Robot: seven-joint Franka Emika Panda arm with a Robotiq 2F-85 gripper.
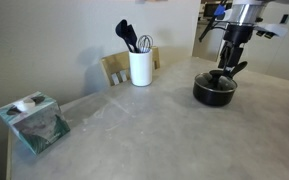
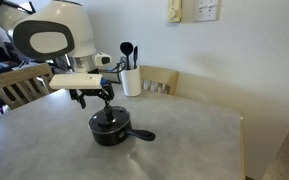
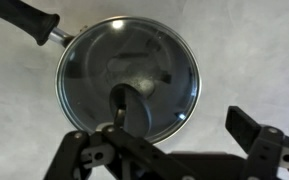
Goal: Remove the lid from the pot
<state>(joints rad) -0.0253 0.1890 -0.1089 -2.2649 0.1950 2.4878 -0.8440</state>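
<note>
The pot is a low black saucepan on the grey table, and its long handle runs to the upper left in the wrist view. The lid is round glass with a metal rim and lies flat on the pot. Its dark knob rises at the centre. My gripper hangs only partly over the lid in both exterior views and is open. The knob sits under the left finger, while the right fingertip stands over bare table beyond the rim.
A white crock holding black utensils stands at the table's back edge by a wooden chair. A tissue box sits near a front corner. Another chair stands beside the robot base.
</note>
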